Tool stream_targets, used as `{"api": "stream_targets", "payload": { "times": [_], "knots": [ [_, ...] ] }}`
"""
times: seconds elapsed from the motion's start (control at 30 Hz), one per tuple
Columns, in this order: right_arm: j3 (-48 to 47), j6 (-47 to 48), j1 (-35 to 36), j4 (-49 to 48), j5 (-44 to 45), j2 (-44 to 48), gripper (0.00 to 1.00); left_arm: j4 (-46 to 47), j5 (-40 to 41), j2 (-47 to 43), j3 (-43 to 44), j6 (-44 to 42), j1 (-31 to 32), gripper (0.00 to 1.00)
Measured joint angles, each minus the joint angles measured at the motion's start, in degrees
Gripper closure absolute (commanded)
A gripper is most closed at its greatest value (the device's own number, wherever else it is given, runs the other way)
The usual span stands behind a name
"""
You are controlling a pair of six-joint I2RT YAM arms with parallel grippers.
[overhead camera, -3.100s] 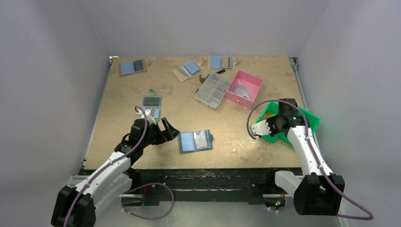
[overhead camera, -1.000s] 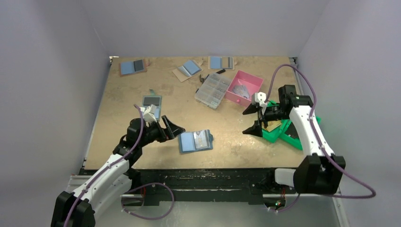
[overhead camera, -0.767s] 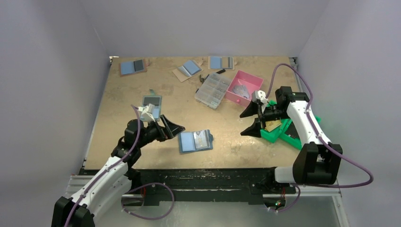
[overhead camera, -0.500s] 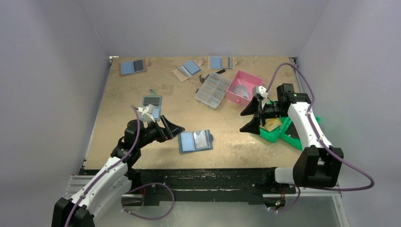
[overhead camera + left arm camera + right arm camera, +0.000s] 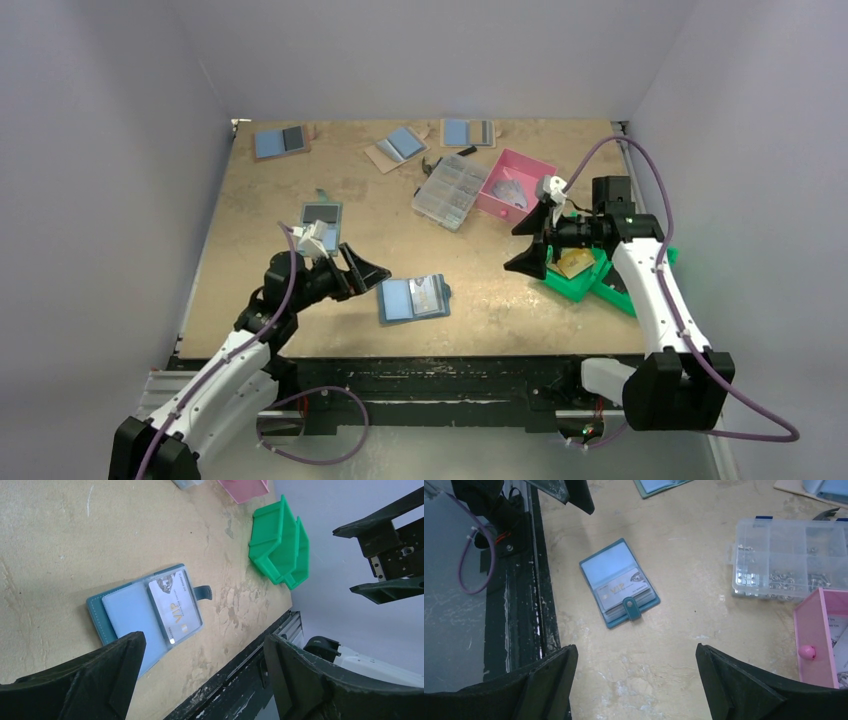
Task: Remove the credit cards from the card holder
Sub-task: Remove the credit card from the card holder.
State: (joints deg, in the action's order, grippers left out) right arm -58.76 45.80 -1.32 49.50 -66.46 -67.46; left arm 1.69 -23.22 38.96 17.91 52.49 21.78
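Since the earliest frame: right gripper (image 5: 527, 247) lifted away from over the green bin (image 5: 577, 287) and turned to point left across the table (image 5: 300, 170); left gripper (image 5: 364, 279) advanced slightly toward the card holder (image 5: 412, 299)

Right gripper state: jaws spread wide, nothing between them, raised above the table, well apart from the card holder

Left gripper state: jaws spread wide, nothing grasped, just beside the left edge of the card holder, no contact

Card holder position: flat and opened on the table near the front edge, blue half on the left in the top view, tab closure on the right

Credit cards (image 5: 175, 611): seated in the clear right-hand pocket, top card marked VIP

Pink box (image 5: 520, 185) and clear organiser (image 5: 450, 190): farther back, well apart from the card holder
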Motion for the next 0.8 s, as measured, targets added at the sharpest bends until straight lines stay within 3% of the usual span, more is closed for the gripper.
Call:
{"api": "stream_targets", "payload": {
  "times": [0.53,0.8],
  "knots": [
    [0.4,-6.1,21.5,-8.5,21.5,-1.6,0.01,7.6,-2.1,2.6,-1.4,1.1,0.0,0.03],
    [-3.8,-6.4,25.0,-10.0,27.1,-5.2,0.01,5.3,-3.6,9.0,3.6,-3.7,0.0,0.03]
  ]
}}
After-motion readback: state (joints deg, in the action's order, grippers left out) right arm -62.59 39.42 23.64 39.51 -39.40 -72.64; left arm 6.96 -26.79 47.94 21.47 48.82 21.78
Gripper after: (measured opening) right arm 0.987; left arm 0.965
